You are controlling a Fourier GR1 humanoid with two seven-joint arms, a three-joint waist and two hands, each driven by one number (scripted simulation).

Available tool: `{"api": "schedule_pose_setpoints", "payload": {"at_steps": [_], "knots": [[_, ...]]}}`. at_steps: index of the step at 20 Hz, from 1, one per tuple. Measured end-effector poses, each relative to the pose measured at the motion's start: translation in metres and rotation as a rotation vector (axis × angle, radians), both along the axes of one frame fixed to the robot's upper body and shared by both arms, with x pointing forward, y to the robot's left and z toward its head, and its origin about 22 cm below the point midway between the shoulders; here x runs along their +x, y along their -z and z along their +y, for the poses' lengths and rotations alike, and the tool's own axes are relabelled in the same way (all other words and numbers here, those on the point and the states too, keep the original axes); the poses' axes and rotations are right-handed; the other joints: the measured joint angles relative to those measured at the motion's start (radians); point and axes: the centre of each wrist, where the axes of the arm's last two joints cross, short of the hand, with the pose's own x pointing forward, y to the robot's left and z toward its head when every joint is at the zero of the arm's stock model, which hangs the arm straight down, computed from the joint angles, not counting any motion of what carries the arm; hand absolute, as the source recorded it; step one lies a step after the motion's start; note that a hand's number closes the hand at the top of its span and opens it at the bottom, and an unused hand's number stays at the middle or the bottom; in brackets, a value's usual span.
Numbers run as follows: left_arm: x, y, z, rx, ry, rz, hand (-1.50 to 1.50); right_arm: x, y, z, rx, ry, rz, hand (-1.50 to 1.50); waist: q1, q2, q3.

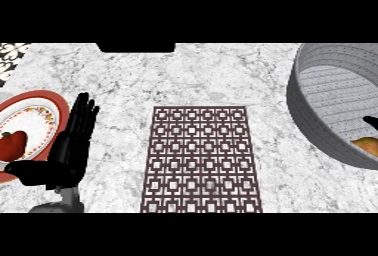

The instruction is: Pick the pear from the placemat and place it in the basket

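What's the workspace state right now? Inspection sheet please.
Surface: marble counter.
Job's things: placemat bare; pear partly visible inside grey basket at right.
Clutter: red-rimmed plate at left holding a red fruit.
Hands: left hand open, resting, fingers up beside the plate; right hand only a sliver at the basket, state unclear.
Cables: nothing seen.
Surroundings: dark object at far edge; patterned item top left.

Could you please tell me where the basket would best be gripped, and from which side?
Pinch the basket by its left rim, coming down from above: the wall there is upright and thin, the top is open, and the rest runs out of view.
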Motion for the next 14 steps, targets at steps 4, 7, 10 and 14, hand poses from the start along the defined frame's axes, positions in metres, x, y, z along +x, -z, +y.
{"api": "schedule_pose_setpoints", "payload": {"at_steps": [4,7,10,14], "knots": [[-0.006,0.005,-0.005,0.005,-0.001,-0.002,0.0,-0.016,-0.014,-0.015,-0.009,0.063,-0.039,-1.5,-0.001,0.001,0.002],[-0.009,0.005,-0.002,0.002,-0.001,0.006,0.0,-0.035,-0.026,-0.031,-0.003,0.122,-0.071,-1.5,-0.003,0.0,0.002],[-0.009,0.006,-0.002,0.007,-0.006,0.006,0.0,-0.052,-0.041,-0.045,0.052,0.166,-0.131,-1.5,-0.007,-0.001,0.002],[-0.01,0.01,-0.002,0.002,-0.005,0.007,0.0,-0.076,-0.05,-0.066,0.104,0.181,-0.192,-1.5,-0.007,0.0,0.003]]}}
